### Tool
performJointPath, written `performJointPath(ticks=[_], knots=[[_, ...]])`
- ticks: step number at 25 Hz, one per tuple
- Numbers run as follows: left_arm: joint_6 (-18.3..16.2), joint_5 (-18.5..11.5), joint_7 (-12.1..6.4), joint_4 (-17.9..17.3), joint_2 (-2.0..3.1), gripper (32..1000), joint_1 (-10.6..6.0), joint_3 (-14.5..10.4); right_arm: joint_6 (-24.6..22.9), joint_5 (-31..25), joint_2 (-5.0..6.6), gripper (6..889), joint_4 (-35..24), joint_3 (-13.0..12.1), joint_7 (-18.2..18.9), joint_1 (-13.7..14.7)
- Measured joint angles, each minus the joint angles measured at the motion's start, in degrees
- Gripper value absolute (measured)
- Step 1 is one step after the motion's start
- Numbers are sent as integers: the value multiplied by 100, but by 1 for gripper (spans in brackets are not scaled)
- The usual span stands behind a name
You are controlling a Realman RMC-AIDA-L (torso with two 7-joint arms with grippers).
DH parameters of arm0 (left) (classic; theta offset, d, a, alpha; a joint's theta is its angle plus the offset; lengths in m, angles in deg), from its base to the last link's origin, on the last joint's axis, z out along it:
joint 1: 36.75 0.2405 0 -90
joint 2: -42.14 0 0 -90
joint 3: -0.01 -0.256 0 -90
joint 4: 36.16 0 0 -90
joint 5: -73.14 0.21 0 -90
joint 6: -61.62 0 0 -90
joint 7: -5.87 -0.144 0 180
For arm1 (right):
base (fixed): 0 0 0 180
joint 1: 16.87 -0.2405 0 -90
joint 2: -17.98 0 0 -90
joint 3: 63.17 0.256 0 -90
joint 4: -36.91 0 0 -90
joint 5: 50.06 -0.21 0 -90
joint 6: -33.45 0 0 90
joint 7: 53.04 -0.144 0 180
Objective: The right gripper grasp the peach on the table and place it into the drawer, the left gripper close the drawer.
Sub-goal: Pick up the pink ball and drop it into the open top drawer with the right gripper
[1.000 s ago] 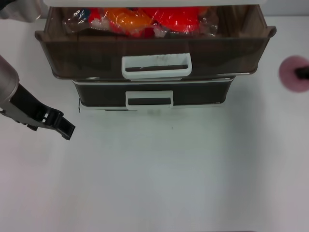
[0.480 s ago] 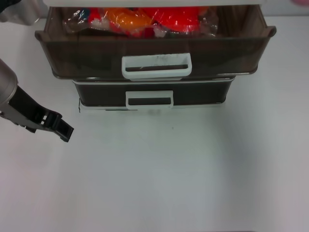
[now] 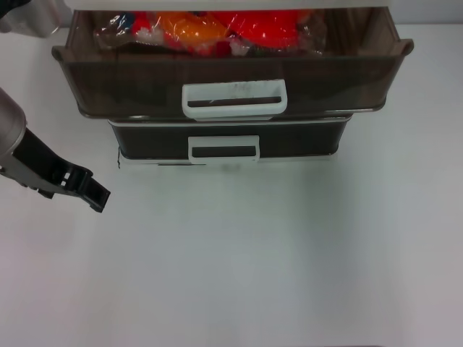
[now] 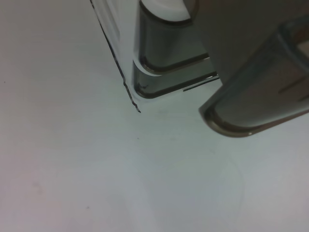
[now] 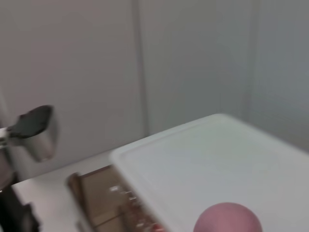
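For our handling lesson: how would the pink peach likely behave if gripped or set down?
The peach looks round, so it would probably roll on a flat surface. Its matte skin suggests it is not slippery. Its weight cannot be judged.

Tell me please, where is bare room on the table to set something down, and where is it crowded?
The table is bare in front of the cabinet, below the lower drawer, and to its right. The left gripper takes the left edge. The open drawer is crowded at the back with orange and red packets.
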Motion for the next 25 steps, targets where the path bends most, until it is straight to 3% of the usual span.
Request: performJointPath(ticks=[5,9,25], knots=[[-3,0,3,-1,-2,798,-9,2,0,-25,-4,63,613,-277,78,-316],[-2,-2,4,14,1,798,-20,0,-2,-16,-16,66,712,-414,100,-357],[7,1,4,15,1,798,-40,-2,42,9,-62,80,716,-435,122,-334]])
